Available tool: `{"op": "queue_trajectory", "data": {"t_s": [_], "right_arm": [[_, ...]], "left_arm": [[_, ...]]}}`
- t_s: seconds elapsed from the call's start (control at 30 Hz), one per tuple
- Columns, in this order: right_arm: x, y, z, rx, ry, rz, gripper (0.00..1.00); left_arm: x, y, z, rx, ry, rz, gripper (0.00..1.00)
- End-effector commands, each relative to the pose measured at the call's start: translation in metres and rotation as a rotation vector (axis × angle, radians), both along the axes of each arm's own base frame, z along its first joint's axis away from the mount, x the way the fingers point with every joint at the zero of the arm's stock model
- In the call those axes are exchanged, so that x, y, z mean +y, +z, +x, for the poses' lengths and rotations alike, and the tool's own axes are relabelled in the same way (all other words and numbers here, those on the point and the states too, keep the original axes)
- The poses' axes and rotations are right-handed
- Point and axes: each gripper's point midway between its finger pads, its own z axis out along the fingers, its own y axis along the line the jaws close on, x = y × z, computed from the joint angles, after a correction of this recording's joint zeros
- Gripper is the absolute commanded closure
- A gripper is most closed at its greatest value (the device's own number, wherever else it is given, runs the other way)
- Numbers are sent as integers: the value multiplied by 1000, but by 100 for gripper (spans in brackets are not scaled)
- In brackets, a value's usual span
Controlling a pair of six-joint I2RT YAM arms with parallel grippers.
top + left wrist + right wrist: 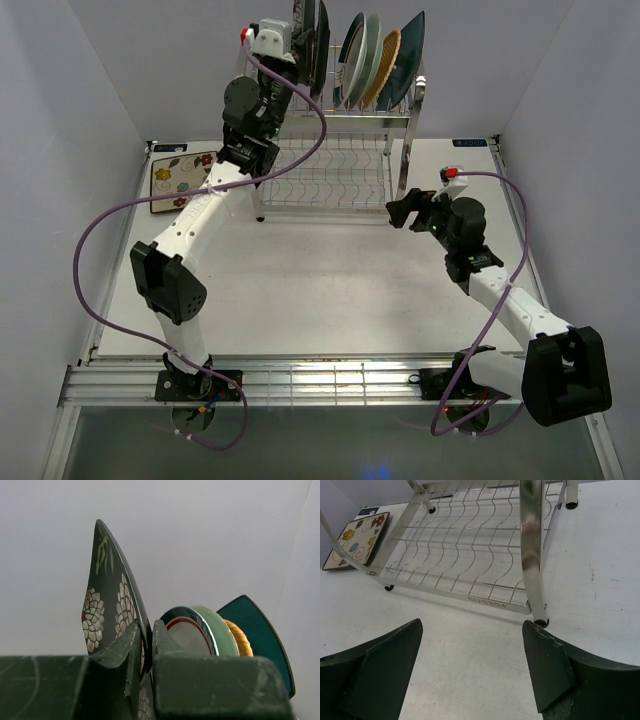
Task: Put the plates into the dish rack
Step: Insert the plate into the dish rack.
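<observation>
**Dark plate up at the top tier, left gripper clamped on it**

Your left gripper (298,42) is high at the far left end of the rack (340,175), and it's pinched tight on the dark plate (320,45). Check your left wrist view: both fingers squeeze the rim of the dark plate (107,610), which stands on edge with its white flowers showing. Whether its lower rim sits in a slot, I cannot tell; the fingers hide it.

Over to the right, four plates stand on edge in a row on the top tier. There's the striped plate (352,60), then the green plate (370,55) close against it. The orange plate (386,65) comes next, and the teal plate (410,55) is at the right end. A gap shows between the dark plate and the striped plate.

Your right gripper (398,212) hangs just beside the rack's near right post (532,555), on the near side. Its fingers are spread wide, and the bare table (330,290) shows between them in the right wrist view. It touches neither rack nor plate.

One more to note: the cream plate (183,180) lies flat on the table left of the rack, toward the far left corner. It's well apart from both grippers.
</observation>
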Motion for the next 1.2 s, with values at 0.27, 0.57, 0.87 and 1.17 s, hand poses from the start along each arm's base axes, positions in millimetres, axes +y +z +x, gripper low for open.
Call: {"op": "queue_trajectory", "data": {"t_s": [0.27,0.57,0.87,1.17], "right_arm": [[-2,32,-7,-101,0,22,13],[1,33,-5,-97,16,34,14],[9,35,-4,-93,43,68,14],[15,36,-2,-94,64,86,14]], "left_arm": [[43,76,-30,-227,-5,-169,100],[70,56,-11,-152,-127,-187,100],[91,53,-32,-176,-211,-201,100],[93,84,-51,-262,-228,-198,100]]}}
